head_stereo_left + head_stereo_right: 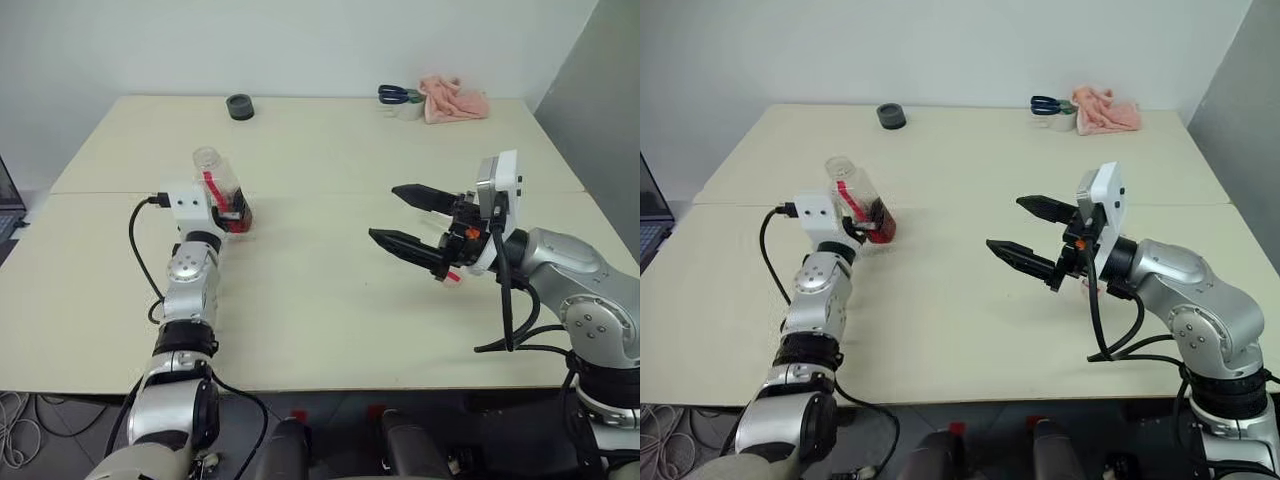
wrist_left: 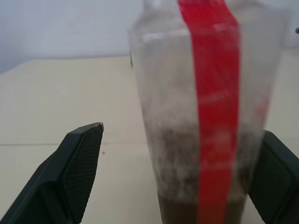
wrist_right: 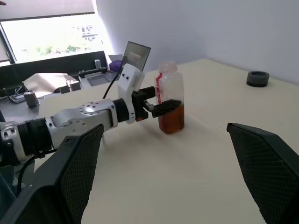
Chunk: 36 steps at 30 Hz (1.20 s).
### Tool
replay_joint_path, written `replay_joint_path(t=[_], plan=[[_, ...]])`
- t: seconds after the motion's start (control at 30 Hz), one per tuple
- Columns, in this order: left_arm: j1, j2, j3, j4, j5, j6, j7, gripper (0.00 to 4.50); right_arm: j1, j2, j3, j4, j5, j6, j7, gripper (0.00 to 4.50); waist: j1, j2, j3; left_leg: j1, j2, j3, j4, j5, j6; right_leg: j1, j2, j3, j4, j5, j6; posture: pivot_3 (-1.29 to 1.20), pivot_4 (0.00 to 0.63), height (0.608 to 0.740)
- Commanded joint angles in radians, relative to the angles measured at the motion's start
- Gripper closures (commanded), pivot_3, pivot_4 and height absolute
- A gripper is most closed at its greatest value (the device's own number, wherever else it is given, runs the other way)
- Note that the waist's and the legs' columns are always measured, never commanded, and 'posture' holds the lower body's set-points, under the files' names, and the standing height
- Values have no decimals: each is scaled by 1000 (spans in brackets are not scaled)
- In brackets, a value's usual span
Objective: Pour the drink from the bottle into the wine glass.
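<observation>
1. Right, my left hand (image 3: 161,108) has its fingers spread wide on either side of the bottle (image 1: 222,195), with a gap showing on at least one side, so I judge it is not gripping.
2. My right hand (image 1: 410,222) hangs above the worktop (image 1: 320,300) with its jaws fully apart and nothing between them.
3. The bottle stands upright on the worktop at my left, uncapped, with a little of the drink (image 3: 171,119) in its bottom.
4. I can see the wine glass on the worktop, partly hidden by my right hand.
5. Judging by that, the bottle is parked rather than mid-pour.
6. Before any pour I need a firm grip on the bottle.
</observation>
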State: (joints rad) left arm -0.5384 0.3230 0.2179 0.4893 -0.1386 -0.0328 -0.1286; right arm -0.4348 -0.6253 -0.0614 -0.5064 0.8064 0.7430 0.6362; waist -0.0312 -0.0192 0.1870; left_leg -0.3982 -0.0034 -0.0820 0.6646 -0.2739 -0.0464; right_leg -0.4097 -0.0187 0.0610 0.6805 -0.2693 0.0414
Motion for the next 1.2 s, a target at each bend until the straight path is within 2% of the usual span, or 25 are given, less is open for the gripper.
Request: replay_joint_path(t=[0.03,0.17,0.3,0.43,0.57,0.67,0.87,1.0,1.2], plan=[[133,2,-46,-231,-5,123,-44,26,60,-73,-49,-11,-50,-14,23,0,1,0,0,0,0,0,0,0,0,0,-1,0,0,0,0,0,150,740],[268,10,-89,-457,-35,273,-106,26,76,-144,-37,73,-197,-72,4,0,2,0,0,0,-1,0,1,0,1,1,-2,1,0,0,1,0,150,740],[282,17,-102,-546,-41,360,-130,26,40,-132,-31,151,-273,-107,-25,0,1,0,0,3,-1,0,0,1,2,3,0,-1,0,1,2,0,150,740],[309,30,-139,-682,-70,482,-187,26,6,-156,-2,248,-416,-162,-61,0,-1,0,0,4,-1,1,-1,1,2,3,0,1,0,1,2,0,150,740],[303,104,-220,-832,-165,599,-361,26,-26,-213,78,344,-594,-271,-46,0,0,0,0,3,-2,2,-1,1,2,3,-1,1,-1,1,2,0,150,740],[244,189,-256,-905,-239,641,-510,26,-52,-246,148,397,-697,-317,-20,0,0,0,0,3,-2,2,0,1,2,3,-1,1,0,0,2,0,150,740],[138,329,-330,-959,-328,697,-733,26,-130,-274,287,525,-923,-419,1,0,-5,0,0,4,-2,3,-1,1,2,3,0,2,-1,0,2,0,150,740],[103,345,-377,-954,-323,687,-782,26,-187,-259,375,657,-1066,-494,-6,0,-5,0,0,4,-2,4,-1,1,2,3,0,2,-1,0,2,0,150,740],[80,336,-388,-937,-304,674,-786,26,-216,-250,396,773,-1158,-547,6,0,-2,0,0,4,-2,4,-1,1,2,3,-1,2,-1,0,2,0,150,740]])
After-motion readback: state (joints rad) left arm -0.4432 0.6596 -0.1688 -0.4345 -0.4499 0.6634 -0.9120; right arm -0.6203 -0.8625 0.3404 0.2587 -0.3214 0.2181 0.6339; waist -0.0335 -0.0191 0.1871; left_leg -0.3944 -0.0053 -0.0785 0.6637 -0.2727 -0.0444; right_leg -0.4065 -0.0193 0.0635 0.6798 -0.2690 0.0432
